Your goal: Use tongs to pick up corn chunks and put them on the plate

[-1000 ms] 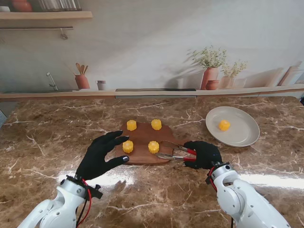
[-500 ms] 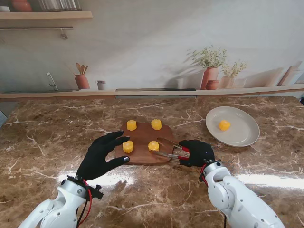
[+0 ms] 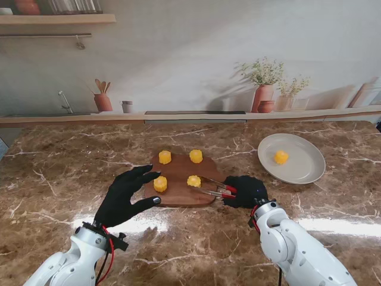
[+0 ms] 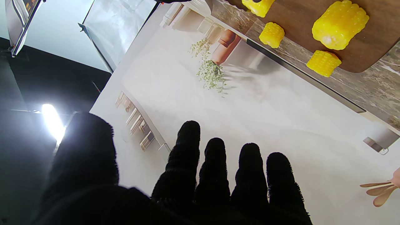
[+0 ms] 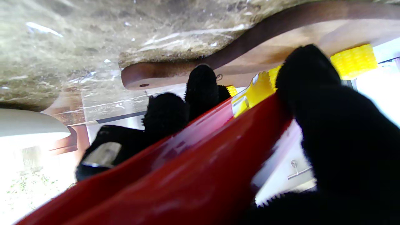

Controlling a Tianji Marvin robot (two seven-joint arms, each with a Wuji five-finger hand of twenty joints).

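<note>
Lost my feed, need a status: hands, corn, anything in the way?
Right hand shut on tongs, tips at near-right chunk on board. Left hand open at board's left edge. One chunk on plate. Nothing blocking.

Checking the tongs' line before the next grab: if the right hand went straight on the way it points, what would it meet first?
Probably the corn chunk on the cutting board; the tongs in the right hand already point at it, their tips beside it. Contact is unclear.
</note>
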